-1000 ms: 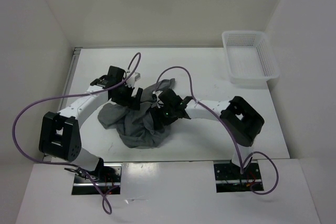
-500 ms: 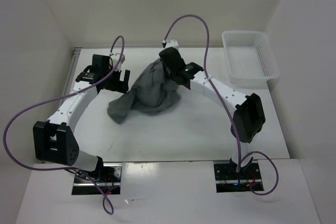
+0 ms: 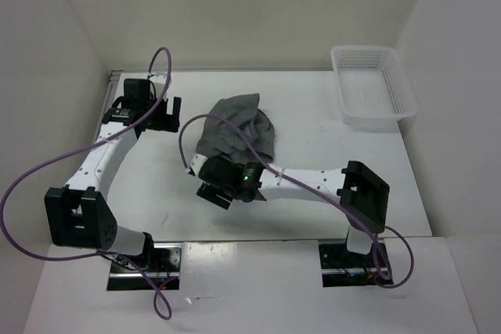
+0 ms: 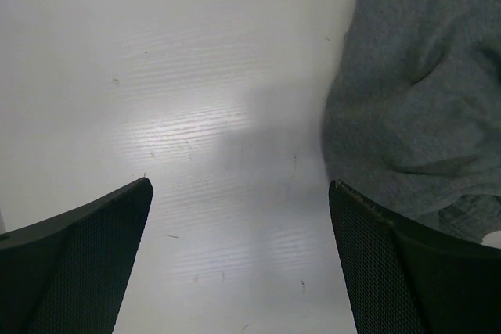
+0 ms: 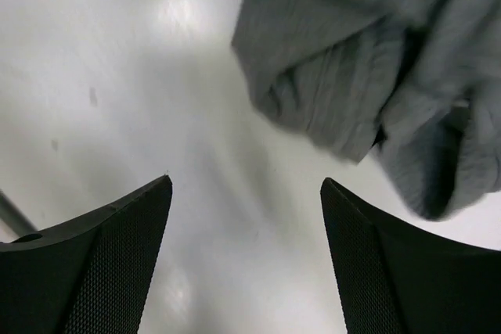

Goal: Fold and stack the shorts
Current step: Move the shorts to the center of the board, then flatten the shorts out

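- On the bench (image 3: 329, 162), rear of centre: shorts (image 3: 235, 127), grey, one rumpled unfolded heap, held by neither arm.
- At the heap's left side: left fingers (image 4: 86, 263), spread wide and empty, over bare bench, with the fabric edge beside one fingertip.
- On the heap's near side: right fingers (image 5: 109, 263), apart, gripping nothing, over bare bench.
- At the far right corner: white mesh basket (image 3: 372, 87), well apart from the shorts.
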Controlling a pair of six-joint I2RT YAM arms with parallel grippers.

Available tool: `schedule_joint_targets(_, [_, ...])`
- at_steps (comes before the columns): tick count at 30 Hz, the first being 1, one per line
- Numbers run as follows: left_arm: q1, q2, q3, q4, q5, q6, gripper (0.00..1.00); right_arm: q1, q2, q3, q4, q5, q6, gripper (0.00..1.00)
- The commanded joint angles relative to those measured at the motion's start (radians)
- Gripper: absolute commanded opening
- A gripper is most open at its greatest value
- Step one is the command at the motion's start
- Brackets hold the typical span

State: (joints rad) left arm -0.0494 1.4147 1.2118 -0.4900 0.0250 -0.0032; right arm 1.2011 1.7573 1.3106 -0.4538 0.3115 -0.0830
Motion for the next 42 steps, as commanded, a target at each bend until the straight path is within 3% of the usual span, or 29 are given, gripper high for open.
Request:
schedule_joint_targets(1, [-0.001, -0.04, -0.017, 0.011, 0.025, 0.003, 1.0, -0.028, -0.119, -0.013, -0.031, -0.026, 0.029, 0.82])
schedule_joint_targets(6, [-0.001, -0.04, -0.026, 0.011, 0.05, 0.003, 1.0, -0.096, -0.347, -0.135, 0.153, 0.008, 0.173, 0.85])
schedule_joint_targets(9, [-0.027, -0.031, -0.046, 0.011, 0.061, 0.003, 1.0, -0.323, -0.423, -0.212, 0.274, -0.101, 0.398, 0.87])
schedule_joint_targets(11, [-0.049, -0.022, -0.046, 0.002, 0.087, 0.003, 1.0, -0.456, -0.414, -0.228, 0.29, -0.085, 0.484, 0.87])
schedule_joint_targets(13, [-0.098, 0.004, -0.046, -0.021, 0.111, 0.003, 1.0, -0.504, -0.363, -0.237, 0.259, -0.045, 0.56, 0.86])
schedule_joint_targets(21, [-0.319, 0.177, 0.139, -0.012, 0.075, 0.003, 1.0, -0.54, -0.308, -0.304, 0.17, 0.035, 0.608, 0.77])
schedule_joint_targets(27, [-0.475, 0.26, 0.098, 0.025, -0.068, 0.003, 1.0, -0.54, -0.317, -0.421, 0.227, -0.069, 0.646, 0.74])
schedule_joint_targets(32, [-0.498, 0.271, 0.002, 0.108, -0.198, 0.003, 0.91, -0.54, -0.247, -0.429, 0.297, -0.055, 0.646, 0.74])
schedule_joint_targets(35, [-0.498, 0.283, -0.011, 0.119, -0.22, 0.003, 0.8, -0.54, -0.161, -0.373, 0.326, -0.046, 0.625, 0.74])
schedule_joint_targets(36, [-0.498, 0.293, -0.011, 0.119, -0.22, 0.003, 0.75, -0.54, -0.135, -0.358, 0.326, -0.046, 0.612, 0.74])
schedule_joint_targets(37, [-0.498, 0.302, 0.001, 0.119, -0.22, 0.003, 0.6, -0.54, -0.109, -0.326, 0.336, -0.046, 0.612, 0.72])
schedule_joint_targets(40, [-0.498, 0.312, 0.011, 0.119, -0.231, 0.003, 0.48, -0.54, -0.015, -0.272, 0.307, -0.031, 0.601, 0.66])
schedule_joint_targets(42, [-0.498, 0.313, 0.02, 0.119, -0.231, 0.003, 0.42, -0.564, 0.014, -0.263, 0.276, 0.015, 0.634, 0.54])
